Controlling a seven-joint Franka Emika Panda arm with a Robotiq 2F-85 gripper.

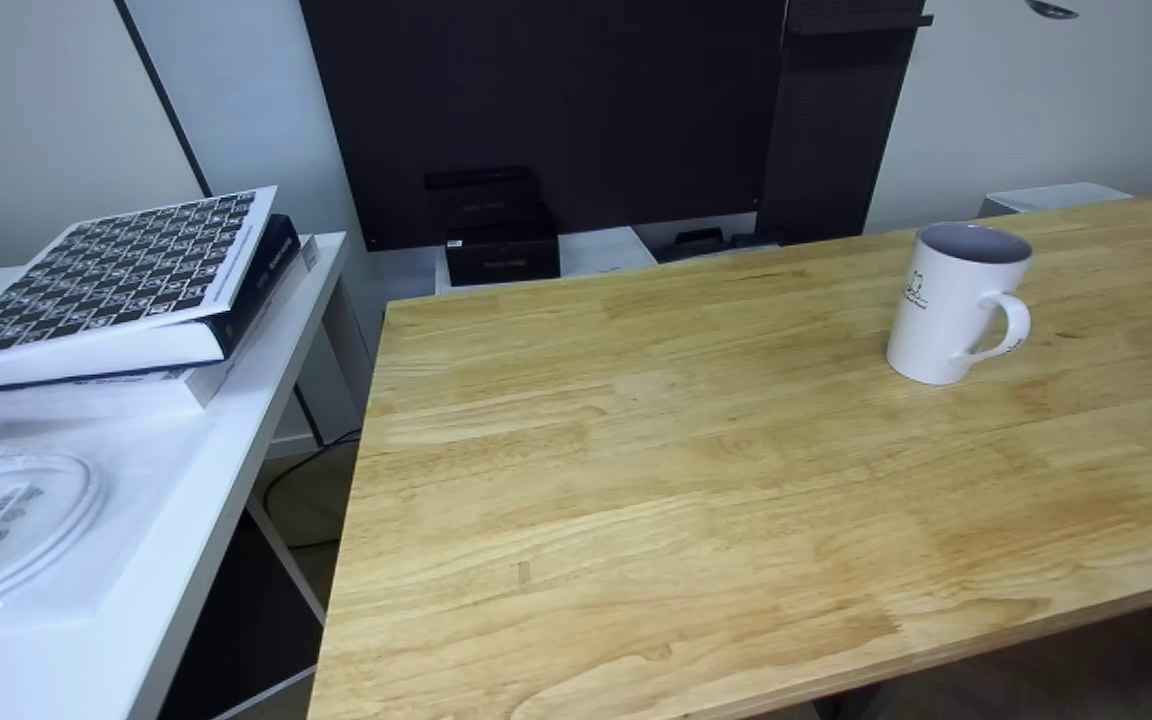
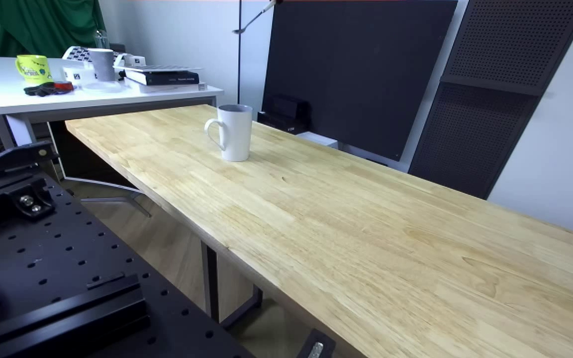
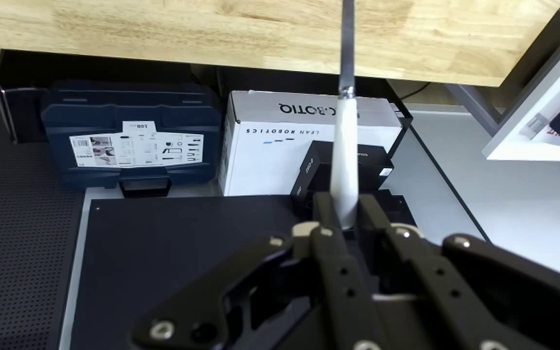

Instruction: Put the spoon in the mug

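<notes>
The mug [image 1: 941, 310] is white with a grey-blue inside and stands upright on the wooden table in both exterior views [image 2: 237, 134]. Its handle points right in an exterior view. My gripper [image 3: 344, 206] is shut on the spoon's white handle [image 3: 345, 150] in the wrist view. The spoon's metal shaft runs up out of that picture, so its bowl is hidden there. The spoon [image 2: 251, 23] hangs tilted, bowl end lower, high above the table in an exterior view. Only its bowl [image 1: 1051, 10] shows at the top edge of an exterior view. The mug is out of the wrist view.
The wooden table [image 1: 636, 450] has a white side table [image 1: 166, 500] with books [image 1: 116, 280] beside it. A dark panel [image 2: 351, 74] stands behind it. A blue case [image 3: 134, 136] and a white box [image 3: 270, 160] sit beyond the table edge in the wrist view.
</notes>
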